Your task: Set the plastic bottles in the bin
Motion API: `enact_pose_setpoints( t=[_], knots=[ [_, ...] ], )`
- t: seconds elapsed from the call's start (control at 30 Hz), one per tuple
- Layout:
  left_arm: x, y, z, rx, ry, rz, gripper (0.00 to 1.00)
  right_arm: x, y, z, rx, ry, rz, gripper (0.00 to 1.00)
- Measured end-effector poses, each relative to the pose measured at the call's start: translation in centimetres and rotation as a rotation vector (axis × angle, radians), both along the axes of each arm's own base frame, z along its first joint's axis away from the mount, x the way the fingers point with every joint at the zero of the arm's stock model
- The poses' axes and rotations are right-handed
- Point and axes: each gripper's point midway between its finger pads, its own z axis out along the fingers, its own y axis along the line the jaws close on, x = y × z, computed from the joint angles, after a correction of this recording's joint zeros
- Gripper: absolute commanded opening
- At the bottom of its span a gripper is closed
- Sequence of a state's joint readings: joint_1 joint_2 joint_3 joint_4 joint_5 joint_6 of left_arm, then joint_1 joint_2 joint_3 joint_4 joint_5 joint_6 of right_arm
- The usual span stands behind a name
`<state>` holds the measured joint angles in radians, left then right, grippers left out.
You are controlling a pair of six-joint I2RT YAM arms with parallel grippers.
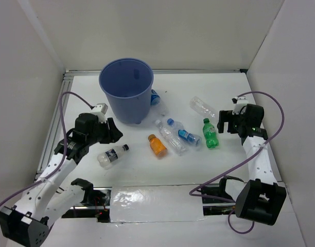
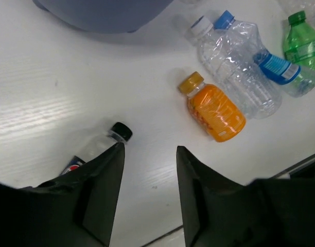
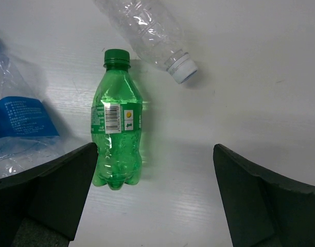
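Colour rundown: the bin [image 1: 126,90] is a dusty blue all over, on a plain white counter [image 1: 147,172]. The orange bottle [image 2: 216,113] has a yellower cap. The green bottle [image 3: 116,136] is see-through green with a darker green cap, and its label has a white barcode patch. The black-capped bottle [image 2: 98,146] is clear, with a dark blue label showing a bit of red and white. The crinkly clear ones include two white-capped bottles [image 2: 240,82], and the blue-capped bottle [image 2: 276,67] with a blue label and white print. The arms [image 1: 258,159] are white with black joints, the cables [image 1: 62,110] purple. The left fingers [image 2: 101,195] and right fingers [image 3: 54,190] are black.
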<state>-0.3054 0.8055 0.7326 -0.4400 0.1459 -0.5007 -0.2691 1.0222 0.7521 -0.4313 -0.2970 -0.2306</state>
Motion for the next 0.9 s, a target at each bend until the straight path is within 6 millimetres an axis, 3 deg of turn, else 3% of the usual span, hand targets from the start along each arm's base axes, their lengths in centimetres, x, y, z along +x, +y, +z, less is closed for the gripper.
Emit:
enact_pose_setpoints(
  t=[0.03,0.1,0.13,0.17,0.2,0.27,0.33,0.4,0.43,0.63,0.73,0.9],
  knots=[
    [0.0,-0.3,-0.2,0.002,0.014,-0.004,0.48,0.0,0.0,-0.2,-0.004,0.013,0.006,1.00],
    [0.1,-0.9,-0.5,0.025,0.038,-0.025,0.47,-0.1,-0.1,-0.5,-0.015,0.029,0.022,1.00],
    [0.2,-1.2,-0.7,0.034,0.048,-0.034,0.60,-0.2,0.0,-0.7,-0.021,0.036,0.039,1.00],
    [0.2,-1.6,-0.9,0.047,0.058,-0.044,0.67,-0.4,0.2,-0.8,-0.022,0.041,0.052,0.82],
    [0.3,-1.9,-1.2,0.062,0.067,-0.053,0.73,-0.4,0.3,-0.8,-0.026,0.040,0.074,0.74],
    [0.0,-2.5,-2.0,0.094,0.098,-0.073,0.83,-0.6,0.9,-0.8,-0.021,0.040,0.112,0.70],
    [-0.3,-3.1,-3.0,0.144,0.140,-0.097,0.83,-0.7,1.5,-0.7,-0.008,0.035,0.150,0.76],
    [-0.6,-3.4,-3.8,0.204,0.183,-0.129,0.85,-0.8,2.1,-0.7,0.002,0.027,0.192,0.93],
    [-0.7,-3.5,-4.1,0.244,0.196,-0.146,0.85,-0.8,2.3,-0.6,0.003,0.023,0.210,0.95],
    [0.4,-3.0,-4.5,0.460,0.251,-0.200,0.88,-1.1,3.1,-0.5,0.003,-0.005,0.272,0.98],
    [0.7,-2.2,-6.0,0.563,0.292,-0.226,0.88,-1.1,3.2,-0.4,0.002,-0.010,0.282,0.98],
    [-0.4,-1.1,-8.4,0.675,0.376,-0.294,0.85,-1.0,3.2,-0.4,-0.004,-0.015,0.289,0.99]
  ],
)
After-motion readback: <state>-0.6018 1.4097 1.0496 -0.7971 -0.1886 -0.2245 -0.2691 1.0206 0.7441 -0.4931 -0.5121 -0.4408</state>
